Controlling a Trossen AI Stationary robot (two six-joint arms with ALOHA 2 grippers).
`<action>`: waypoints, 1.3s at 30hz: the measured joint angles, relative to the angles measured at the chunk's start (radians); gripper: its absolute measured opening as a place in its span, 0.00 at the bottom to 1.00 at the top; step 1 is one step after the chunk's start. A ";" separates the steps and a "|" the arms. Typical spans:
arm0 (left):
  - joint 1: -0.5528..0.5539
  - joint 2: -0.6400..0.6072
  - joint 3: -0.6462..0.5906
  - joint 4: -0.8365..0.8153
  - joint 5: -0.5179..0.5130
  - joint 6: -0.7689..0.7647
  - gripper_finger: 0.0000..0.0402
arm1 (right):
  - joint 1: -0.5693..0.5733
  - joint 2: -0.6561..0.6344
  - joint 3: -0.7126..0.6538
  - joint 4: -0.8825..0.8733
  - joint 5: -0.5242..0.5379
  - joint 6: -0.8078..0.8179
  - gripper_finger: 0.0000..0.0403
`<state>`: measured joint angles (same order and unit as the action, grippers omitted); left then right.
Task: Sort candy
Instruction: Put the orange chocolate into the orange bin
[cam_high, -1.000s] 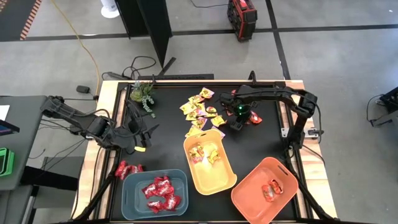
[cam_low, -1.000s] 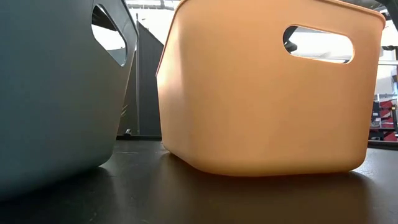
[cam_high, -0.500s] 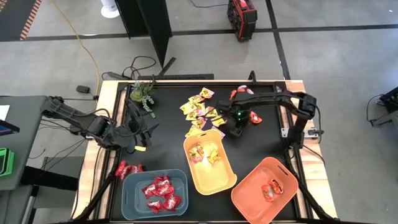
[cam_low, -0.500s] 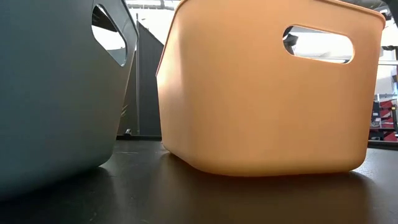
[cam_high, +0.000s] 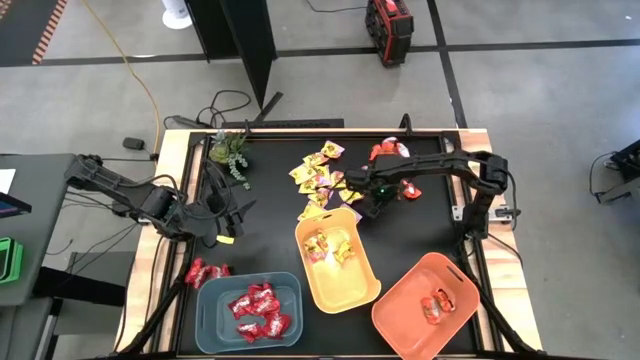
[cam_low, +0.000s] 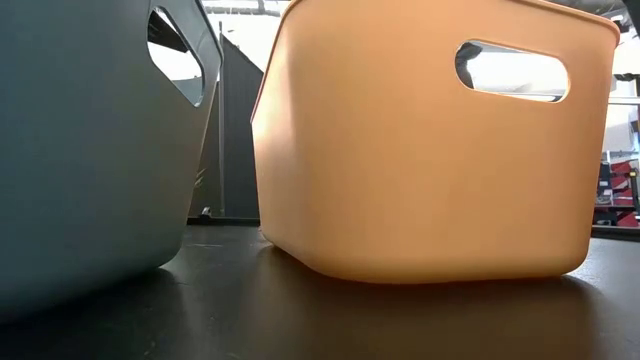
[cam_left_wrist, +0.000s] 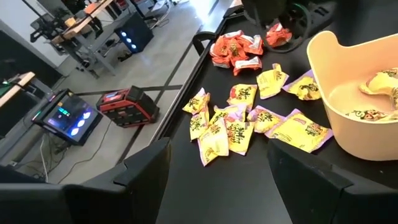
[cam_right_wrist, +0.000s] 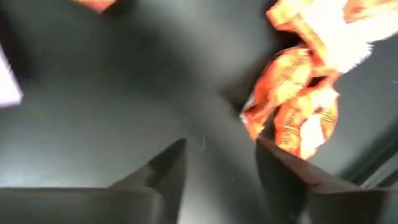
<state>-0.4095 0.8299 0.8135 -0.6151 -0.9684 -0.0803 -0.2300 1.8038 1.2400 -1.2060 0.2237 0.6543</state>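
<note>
- Sorting is partly done: deep red candy lies in the blue-grey bin, yellow candy in the yellow bin, and a couple of orange-red pieces in the orange bin.
- Unsorted sweets remain on the black surface: a loose spread of yellow sweets beyond the yellow bin, an orange-red cluster near the far edge, and a few red ones beside the blue-grey bin.
- The right pincer hangs low between the yellow spread and the orange-red cluster; its wrist view shows the fingers parted and empty, with orange-red wrappers just beside them.
- The step in hand looks like reaching for another piece; the next move calls for straddling one wrapper and closing across its short side.
- The wrappers lie flat, their long axes scattered in all directions.
- The left pincer waits at the left side, fingers wide and empty.
</note>
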 joint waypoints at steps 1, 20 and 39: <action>0.000 0.000 0.000 0.000 0.001 0.000 0.65 | 0.016 0.000 0.000 0.012 0.028 0.042 0.62; 0.000 0.000 0.000 -0.031 0.002 0.022 0.65 | 0.185 0.000 -0.148 0.088 0.344 0.657 0.72; 0.000 0.000 0.000 0.006 0.002 0.073 0.65 | 0.101 0.000 -0.263 0.255 0.321 0.541 0.60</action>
<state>-0.4095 0.8303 0.8139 -0.6094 -0.9668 -0.0074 -0.1293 1.8038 0.9771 -0.9508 0.5445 1.1957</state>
